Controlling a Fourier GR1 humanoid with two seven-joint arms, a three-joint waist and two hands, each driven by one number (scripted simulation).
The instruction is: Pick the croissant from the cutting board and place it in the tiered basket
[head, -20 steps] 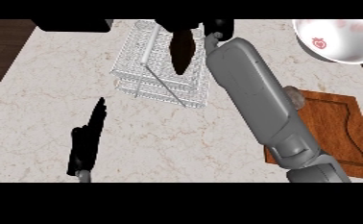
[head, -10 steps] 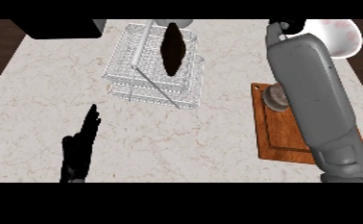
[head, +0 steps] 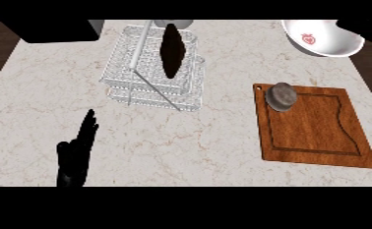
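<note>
Pale marble surface (head: pixel 218 129) fills the view, and the right arm has now swung away to the right, its black hand still partly in view! Left behind, the dark, spindle-shaped croissant (head: pixel 171 51) lies in the top tier of the clear wire tiered basket (head: pixel 156 66), off the brown wooden cutting board (head: pixel 312 129). Placement looks done. The left hand (head: pixel 76 152) rests low at the left, fingers straight.
</note>
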